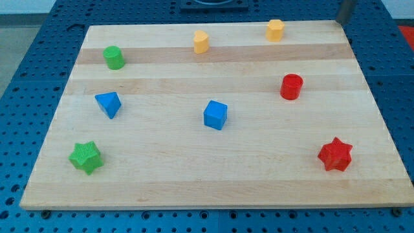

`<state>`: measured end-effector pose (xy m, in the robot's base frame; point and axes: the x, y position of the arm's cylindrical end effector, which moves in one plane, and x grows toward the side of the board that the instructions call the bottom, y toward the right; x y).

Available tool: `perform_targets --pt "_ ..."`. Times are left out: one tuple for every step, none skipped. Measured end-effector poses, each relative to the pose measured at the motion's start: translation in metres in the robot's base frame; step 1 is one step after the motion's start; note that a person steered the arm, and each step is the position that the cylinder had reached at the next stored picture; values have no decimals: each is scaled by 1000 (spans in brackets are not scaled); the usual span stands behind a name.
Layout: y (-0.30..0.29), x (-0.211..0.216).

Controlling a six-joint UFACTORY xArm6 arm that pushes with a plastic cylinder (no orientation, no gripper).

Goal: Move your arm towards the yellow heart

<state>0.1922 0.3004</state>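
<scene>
No jaws on rig; rod only partly visible at view's top right, my tip (pixel 343 21) at board's corner, well apart from blocks. Two yellow blocks near top edge: one (pixel 201 41) looks like yellow heart, other (pixel 275 30) hexagonal. Judged light, rigid, slides easily; push flat side, centred.

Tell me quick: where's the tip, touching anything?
My tip: at the view's top right edge, touching no block; nearest is the yellow block, not the yellow heart.

No readable text, labels or numbers anywhere.
</scene>
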Motion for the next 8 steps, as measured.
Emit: perform_targets --pt "-1 1" --pt "-1 2" --pt "-1 3" --pt "-1 4" --pt "-19 0" --pt "-52 4" --pt "-51 -1" --pt "-17 35"
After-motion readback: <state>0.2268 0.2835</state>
